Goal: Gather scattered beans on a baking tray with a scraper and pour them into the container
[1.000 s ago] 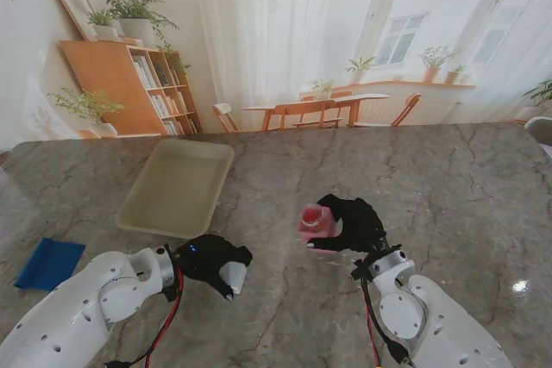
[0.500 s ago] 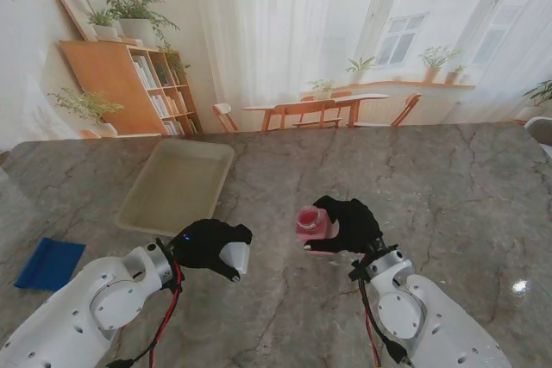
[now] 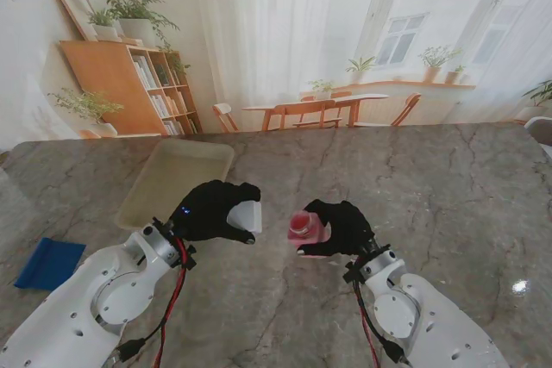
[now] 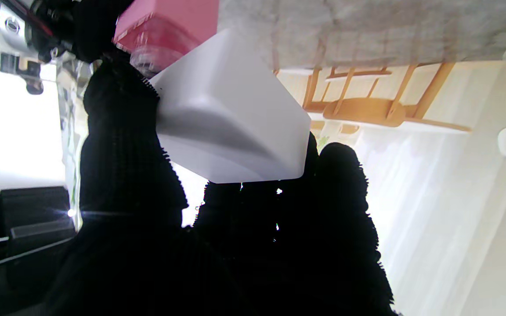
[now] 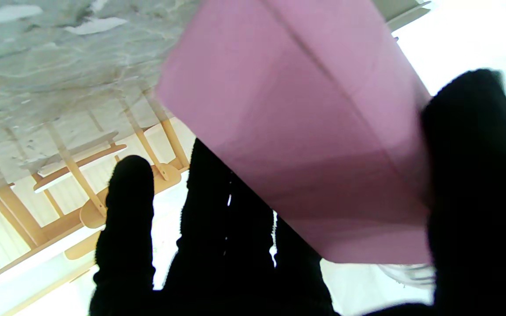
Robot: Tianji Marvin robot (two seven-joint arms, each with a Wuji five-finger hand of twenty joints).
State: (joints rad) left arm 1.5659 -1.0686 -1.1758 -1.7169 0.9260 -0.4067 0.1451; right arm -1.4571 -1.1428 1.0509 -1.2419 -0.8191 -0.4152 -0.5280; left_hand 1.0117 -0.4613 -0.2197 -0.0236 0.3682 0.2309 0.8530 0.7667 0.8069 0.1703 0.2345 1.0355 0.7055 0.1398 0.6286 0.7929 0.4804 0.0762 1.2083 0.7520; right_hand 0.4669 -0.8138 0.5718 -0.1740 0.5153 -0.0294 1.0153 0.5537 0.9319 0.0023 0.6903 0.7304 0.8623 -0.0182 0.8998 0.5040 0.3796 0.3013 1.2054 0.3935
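Spanning the whole stand view, the grey veined marble table [image 3: 448,187] is the biggest thing and the landmark for the rest. On its far-left part lies the pale cream rectangular baking tray [image 3: 172,180], flat on the stone; beans too small to make out, so can't tell if any are in it. At the table's left edge, nearer to me than the tray and well apart from it, lies a flat blue cloth-like pad [image 3: 49,263].

Over the table's middle, both arms meet w/ black-gloved hands. Left hand [image 3: 211,211] is up off the table just beside the tray's near-right corner, fingers curled tight round the white plastic scraper [image 3: 247,215]; in the left wrist view the scraper [image 4: 231,118] shows as a thick white block w/ rounded corners, thumb on one side, fingers [image 4: 341,184] behind it. Right hand [image 3: 341,227] is to the right of it, also over the table's middle, fingers wrapped round the small pink plastic container [image 3: 305,226], open mouth up; contents can't be read. Right wrist view: pink container wall [image 5: 305,131] fills most of the picture, thumb pressed on one side, other fingers [image 5: 130,197] on the other.

Scraper & container are near each other, narrow gap between, not touching in the stand view.
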